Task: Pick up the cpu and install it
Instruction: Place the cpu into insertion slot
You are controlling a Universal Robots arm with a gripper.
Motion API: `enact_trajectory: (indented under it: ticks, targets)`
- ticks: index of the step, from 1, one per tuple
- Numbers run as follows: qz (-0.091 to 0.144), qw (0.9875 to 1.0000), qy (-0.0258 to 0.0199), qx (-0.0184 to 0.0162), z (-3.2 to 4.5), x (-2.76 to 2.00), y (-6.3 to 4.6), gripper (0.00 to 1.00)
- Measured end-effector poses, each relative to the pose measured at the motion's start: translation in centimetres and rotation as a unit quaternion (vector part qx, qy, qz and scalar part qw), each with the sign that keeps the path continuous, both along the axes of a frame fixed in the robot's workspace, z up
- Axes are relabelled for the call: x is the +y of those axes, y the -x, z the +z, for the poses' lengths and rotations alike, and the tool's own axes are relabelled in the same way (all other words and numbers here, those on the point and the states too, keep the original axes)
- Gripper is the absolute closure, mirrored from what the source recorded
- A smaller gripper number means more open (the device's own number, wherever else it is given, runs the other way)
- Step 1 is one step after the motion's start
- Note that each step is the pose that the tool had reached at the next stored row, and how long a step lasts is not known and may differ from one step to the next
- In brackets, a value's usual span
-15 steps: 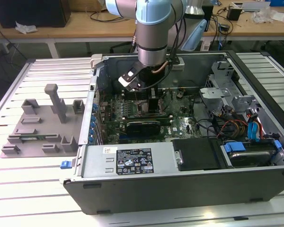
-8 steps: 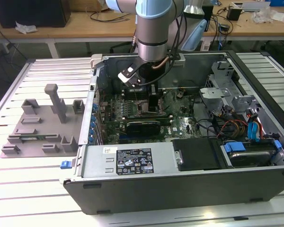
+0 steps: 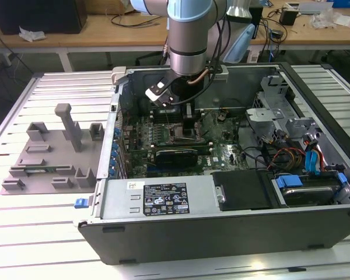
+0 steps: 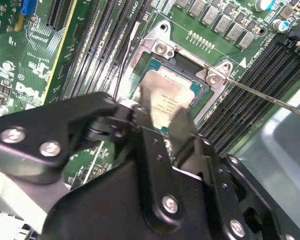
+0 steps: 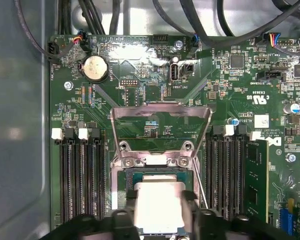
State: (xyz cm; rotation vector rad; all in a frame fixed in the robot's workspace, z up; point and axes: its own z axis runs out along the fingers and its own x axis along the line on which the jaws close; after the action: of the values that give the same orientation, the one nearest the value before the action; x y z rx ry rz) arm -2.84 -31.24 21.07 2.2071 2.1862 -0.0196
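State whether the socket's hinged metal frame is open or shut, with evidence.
Open. In the first wrist view the frame stands flipped back from the socket, leaving the cpu uncovered.
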Motion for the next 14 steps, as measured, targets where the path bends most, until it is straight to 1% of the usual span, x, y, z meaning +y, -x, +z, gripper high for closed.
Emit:
enact_trajectory:
  ticks: [3, 4, 7, 13, 14]
  targets:
    - [0.000, 1.0000, 0.0000, 0.0000, 0.03, 0.00, 0.00, 0.71]
    - [0.000, 1.0000, 0.0000, 0.0000, 0.04, 0.00, 0.00, 0.71]
    - [0.000, 1.0000, 0.0000, 0.0000, 0.07, 0.00, 0.00, 0.89]
    - [0.000, 1.0000, 0.0000, 0.0000, 0.10, -0.01, 0.00, 0.89]
    - [0.000, 1.0000, 0.0001, 0.0001, 0.06, -0.09, 0.00, 0.89]
